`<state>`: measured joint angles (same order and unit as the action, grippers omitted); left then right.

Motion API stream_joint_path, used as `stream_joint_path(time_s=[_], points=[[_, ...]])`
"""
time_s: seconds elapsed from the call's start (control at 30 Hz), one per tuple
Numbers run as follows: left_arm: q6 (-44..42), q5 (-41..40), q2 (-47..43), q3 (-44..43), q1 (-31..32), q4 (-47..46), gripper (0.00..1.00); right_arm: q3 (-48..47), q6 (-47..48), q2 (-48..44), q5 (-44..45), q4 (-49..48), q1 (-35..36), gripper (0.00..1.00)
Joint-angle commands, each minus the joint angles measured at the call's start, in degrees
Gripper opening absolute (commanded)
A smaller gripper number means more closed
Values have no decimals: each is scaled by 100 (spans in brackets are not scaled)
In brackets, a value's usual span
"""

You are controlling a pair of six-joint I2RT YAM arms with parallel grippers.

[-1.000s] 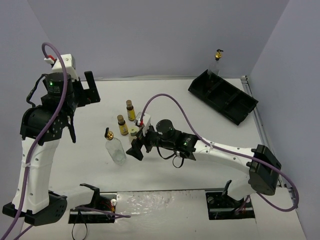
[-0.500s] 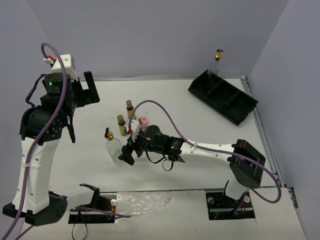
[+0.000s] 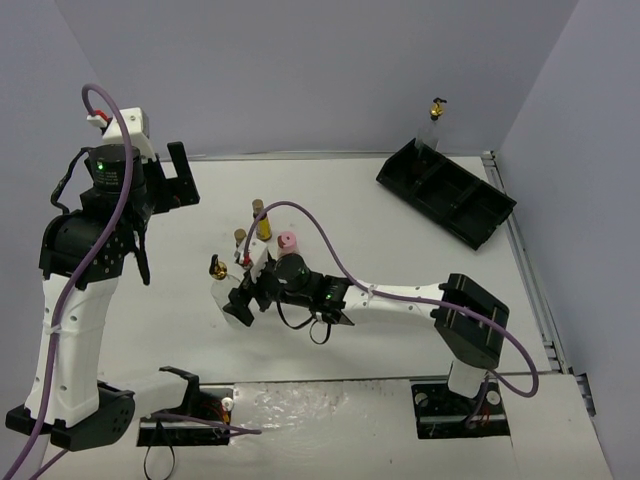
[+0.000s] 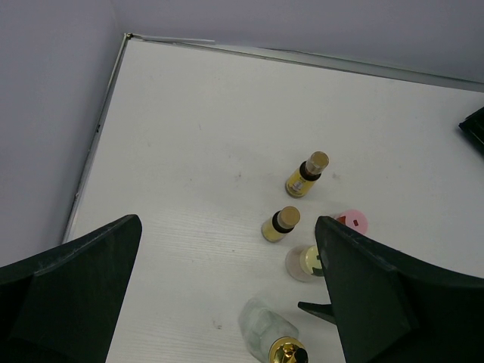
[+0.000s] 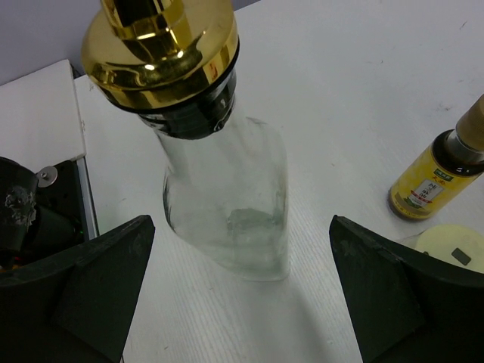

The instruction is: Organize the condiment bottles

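**Spotter:** White worktop (image 3: 420,250), lilac walls, all plain on my screen. Where's your bottle?

**Operator:** Straight ahead of my right tool (image 5: 238,227). The clear bottle (image 5: 227,189) stands upright toward the left of the worktop, gold spout on top. I have one finger on each side of its glass body. The jaws are spread wide and don't seem to press on the glass, so nothing is gripped.

**Spotter:** And the left?

**Operator:** My left tool (image 4: 225,227) hangs high and well back. It's also wide open and empty. It looks down on the group: far amber (image 4: 306,172), near amber (image 4: 281,223), pink cap (image 4: 350,221) and cream cap (image 4: 306,261). My right arm is by far the nearer, so I judge this pick is its job.

**Spotter:** What does the close turn on?

**Operator:** The bottle's long axis is vertical and I'm coming in from the side. I'd close across the body, below the spout. The cream cap sits close by one of my fingers, and I'd take care not to nudge it. The tray (image 3: 400,175) is well apart at the far right. A second spouted bottle (image 3: 435,118) stands at its far end, but I can't tell whether it's in the tray or behind it.
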<state>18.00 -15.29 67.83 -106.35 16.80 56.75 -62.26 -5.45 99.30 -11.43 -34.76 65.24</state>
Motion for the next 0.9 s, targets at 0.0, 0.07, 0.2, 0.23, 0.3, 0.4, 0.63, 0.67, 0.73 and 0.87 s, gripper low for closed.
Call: stream_joint_path(time_s=[0.0, 0.07, 0.2, 0.23, 0.3, 0.4, 0.63, 0.67, 0.73, 0.87], points=[[-44, 16, -77, -55, -52, -305, 97, -408, 88, 42, 250, -717, 76, 97], [-50, 26, -85, -53, -62, -305, 97, -442, 88, 94, 335, -796, 100, 96], [-73, 22, -103, -9, -80, -305, 97, -561, 67, 262, 378, -839, 120, 96], [-77, 18, -112, 0, -80, -305, 97, -601, 62, 316, 395, -848, 129, 95], [-94, 18, -121, 0, -97, -305, 97, -661, 70, 402, 438, -882, 162, 95], [-105, 26, -121, -6, -108, -286, 97, -776, 74, 534, 472, -901, 198, 94], [-171, 3, -130, -62, -133, -235, 97, -954, 94, 795, 546, -954, 278, 92], [-183, 0, -134, -62, -137, -235, 97, -950, 88, 815, 559, -993, 278, 91], [-202, -9, -140, -60, -150, -233, 97, -950, 81, 852, 589, -1025, 286, 89], [-211, -9, -148, -42, -150, -233, 97, -985, 86, 950, 661, -1039, 280, 76]])
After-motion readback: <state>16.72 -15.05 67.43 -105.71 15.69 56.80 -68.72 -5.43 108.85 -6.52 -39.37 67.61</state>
